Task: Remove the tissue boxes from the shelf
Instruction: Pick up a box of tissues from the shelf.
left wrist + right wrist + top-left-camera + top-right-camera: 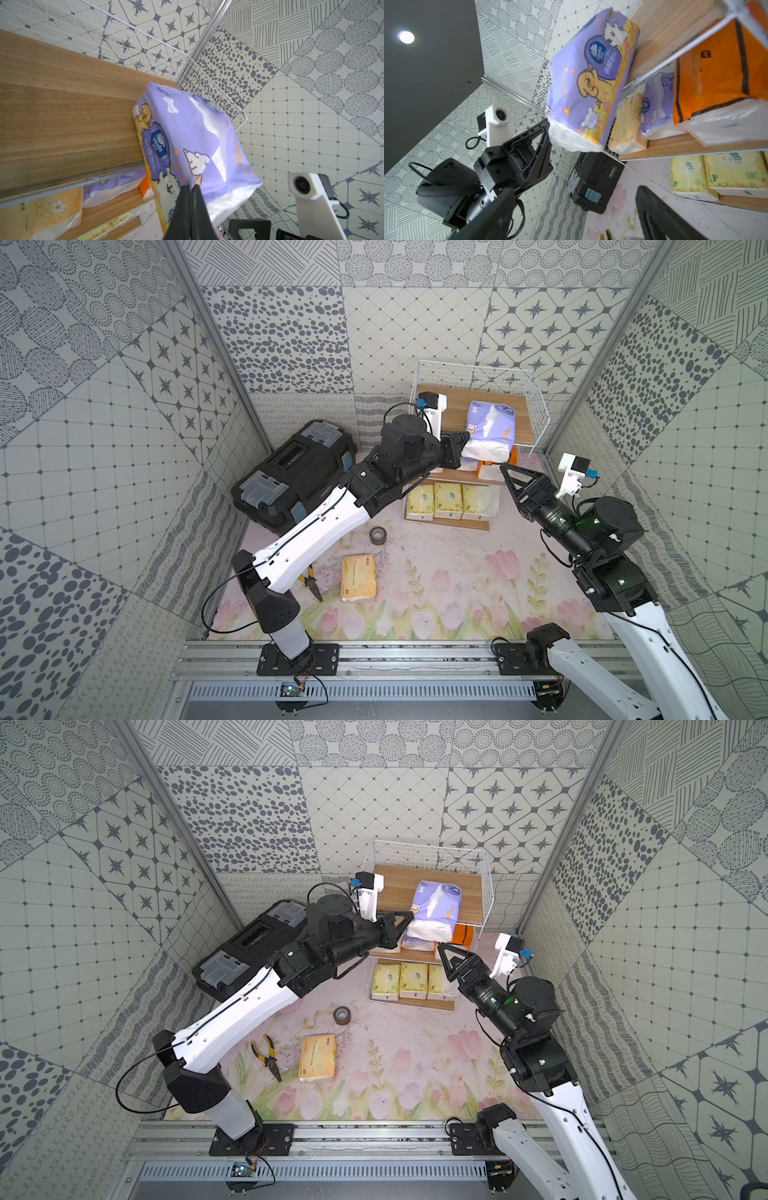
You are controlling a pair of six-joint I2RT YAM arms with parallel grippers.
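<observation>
In both top views, pinching the lavender pack (490, 427) with the shut left gripper (465, 437), half off the shelf's (457, 404) top board, partly hiding the middle tier. Left wrist view: squeezing only wrapper, fingers (182, 207) cut off by the frame. Right wrist view: blurred right gripper (574, 189) spread wide, empty.

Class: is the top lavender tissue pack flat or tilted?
Tilted: the lavender tissue pack overhangs the top board, pinched by the left gripper.
</observation>
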